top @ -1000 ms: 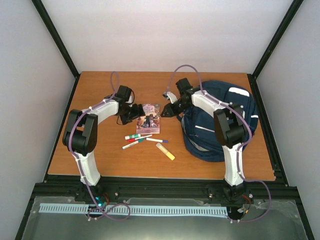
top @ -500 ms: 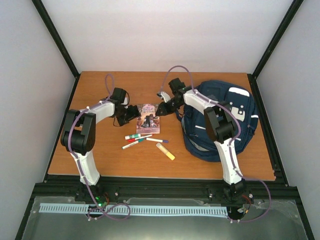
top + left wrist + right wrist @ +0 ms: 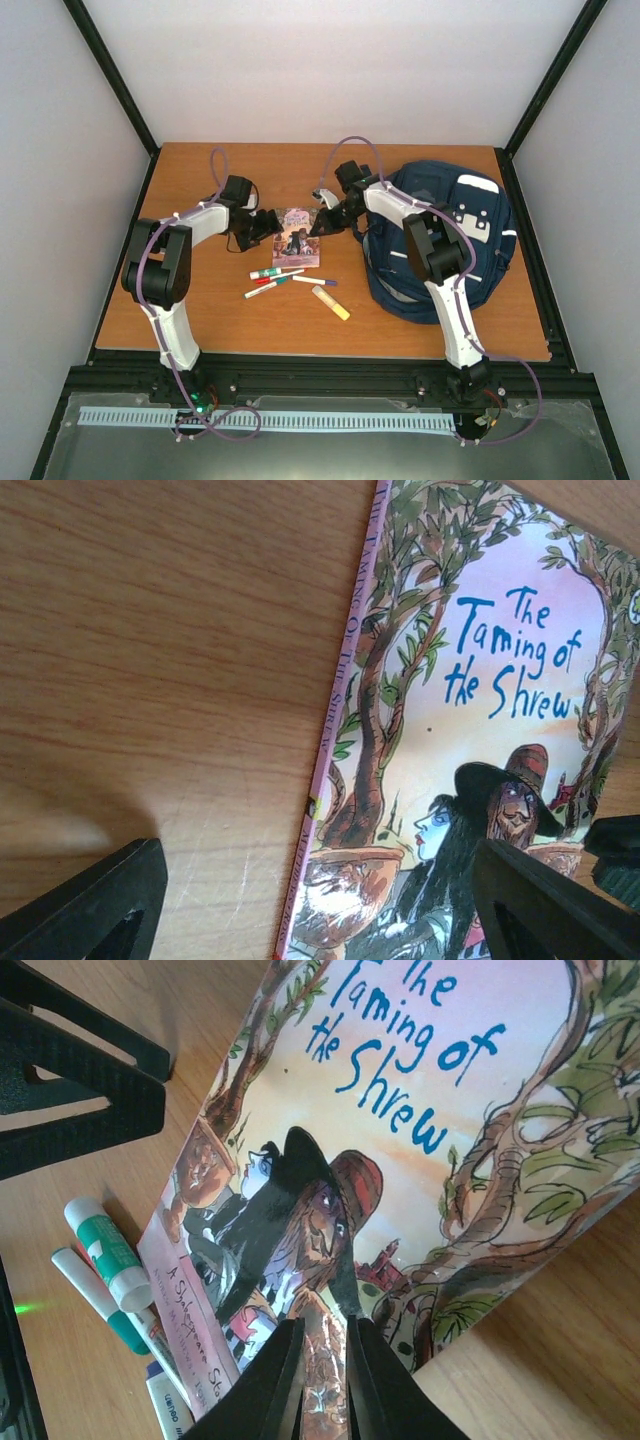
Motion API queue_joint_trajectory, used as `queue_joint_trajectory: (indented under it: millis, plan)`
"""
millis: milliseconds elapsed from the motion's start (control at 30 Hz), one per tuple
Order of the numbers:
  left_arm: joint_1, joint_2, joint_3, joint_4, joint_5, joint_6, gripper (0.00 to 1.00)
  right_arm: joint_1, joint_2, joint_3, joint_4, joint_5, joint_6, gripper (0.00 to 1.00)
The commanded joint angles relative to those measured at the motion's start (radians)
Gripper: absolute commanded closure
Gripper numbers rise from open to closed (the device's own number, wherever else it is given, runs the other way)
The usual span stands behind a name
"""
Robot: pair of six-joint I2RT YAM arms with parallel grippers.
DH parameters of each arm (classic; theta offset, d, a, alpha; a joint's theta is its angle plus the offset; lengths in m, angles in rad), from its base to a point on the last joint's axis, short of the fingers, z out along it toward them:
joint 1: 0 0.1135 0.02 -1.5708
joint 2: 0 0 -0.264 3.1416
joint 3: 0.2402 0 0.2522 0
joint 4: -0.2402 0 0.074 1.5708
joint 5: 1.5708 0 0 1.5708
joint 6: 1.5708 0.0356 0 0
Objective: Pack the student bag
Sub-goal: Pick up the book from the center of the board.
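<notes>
Bag (image 3: 490,250): navy with white patches, lying on the right side of the tabletop (image 3: 230,320). Only the top view shows it, and the right arm crosses over its left part.
Book (image 3: 298,238): flat on the tabletop left of the bag, between the two end effectors. Both wrist views read its cover, "The Taming of the Shrew".
Right end effector (image 3: 323,1360): over the book's cover. Its fingers are drawn almost together, with only a thin slit between them. Whether they pinch anything cannot be told.
Left end effector (image 3: 315,880): spread wide and holding nothing. One finger is over bare wood and the other over the cover, with the pink spine between them.
Markers (image 3: 275,272): a loose cluster just in front of the book. The right wrist view shows a green-and-white one by the book's corner; the left wrist view shows none.
Yellow stick (image 3: 331,302): beside the markers, seen in the top view alone.
</notes>
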Motion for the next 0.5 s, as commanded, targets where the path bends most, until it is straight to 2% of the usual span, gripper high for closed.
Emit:
queue_joint_trajectory:
  millis: [0, 200, 467]
  plan:
    - [0.006, 0.04, -0.009, 0.014, 0.037, -0.011, 0.13, 0.012, 0.045, 0.018, -0.011, 0.0, 0.033, 0.88]
    - [0.006, 0.063, -0.007, 0.019, 0.075, -0.014, 0.13, 0.012, 0.067, -0.027, -0.021, 0.095, 0.067, 0.89]
    - [0.006, 0.122, 0.001, 0.049, 0.19, -0.018, 0.15, 0.012, 0.108, -0.032, -0.039, 0.088, 0.069, 0.89]
